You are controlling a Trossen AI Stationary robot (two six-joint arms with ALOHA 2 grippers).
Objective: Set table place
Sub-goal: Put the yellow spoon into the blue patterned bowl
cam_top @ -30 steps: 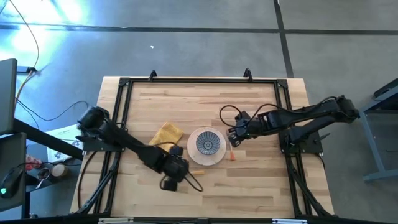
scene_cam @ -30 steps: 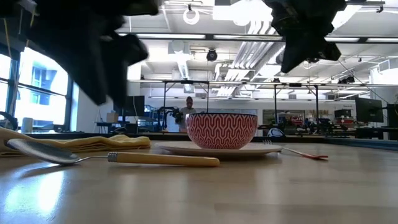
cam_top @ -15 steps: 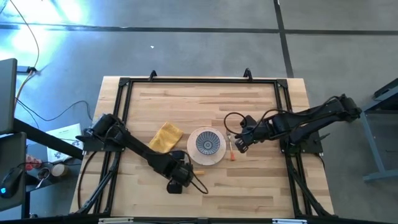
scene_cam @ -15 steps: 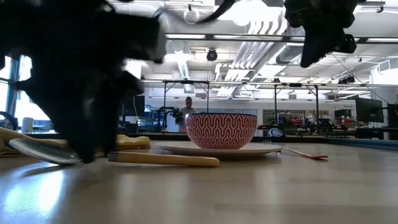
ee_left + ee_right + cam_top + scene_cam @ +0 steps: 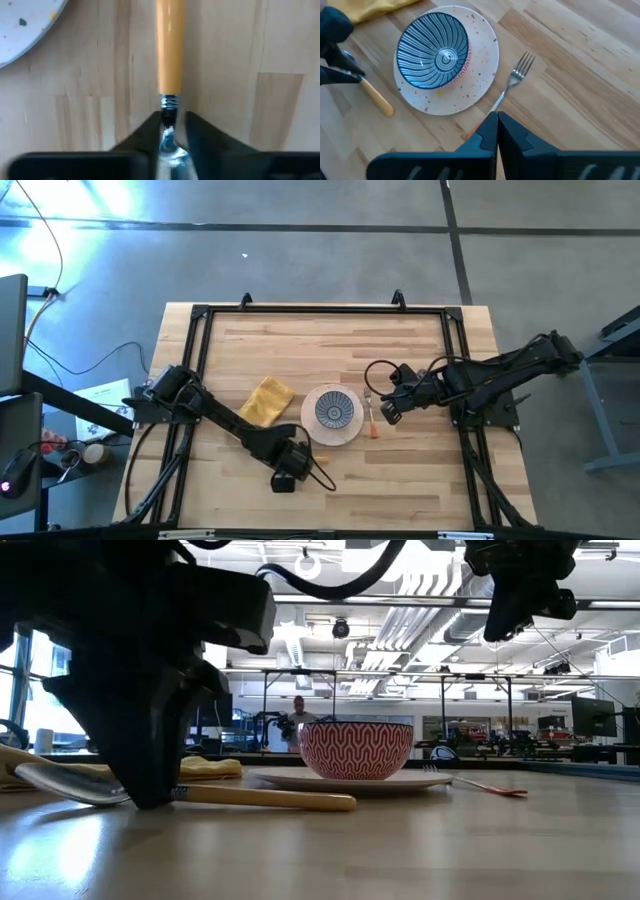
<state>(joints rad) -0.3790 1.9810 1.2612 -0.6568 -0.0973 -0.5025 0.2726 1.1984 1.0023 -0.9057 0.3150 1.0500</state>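
Note:
A cream plate (image 5: 333, 436) carries the patterned bowl (image 5: 334, 410) at the table's middle. The mustard napkin (image 5: 265, 400) lies on the wood to its left, and the orange-handled fork (image 5: 512, 82) lies flat to its right. The yellow-handled spoon (image 5: 262, 798) lies flat near the plate's left front. My left gripper (image 5: 169, 127) stands on it, closing on its metal neck. My right gripper (image 5: 497, 126) hovers shut above the fork's handle end, holding nothing. My left gripper has the spoon's metal neck (image 5: 169, 107) between its two fingers, just where the yellow handle (image 5: 170, 45) ends. The fingers (image 5: 150, 790) come from above, pointing down, one on each side of the neck. The spoon lies flat on the table.
The black rail frame (image 5: 320, 308) runs round the wooden table (image 5: 400, 480). Bare wood lies in front of the plate and along the far side. A person (image 5: 303, 712) stands far back in the room.
My left gripper has come down onto the spoon's neck. My right gripper has drawn back toward the table's right edge and stayed shut. The spoon, plate, bowl, fork and napkin lie where they were.

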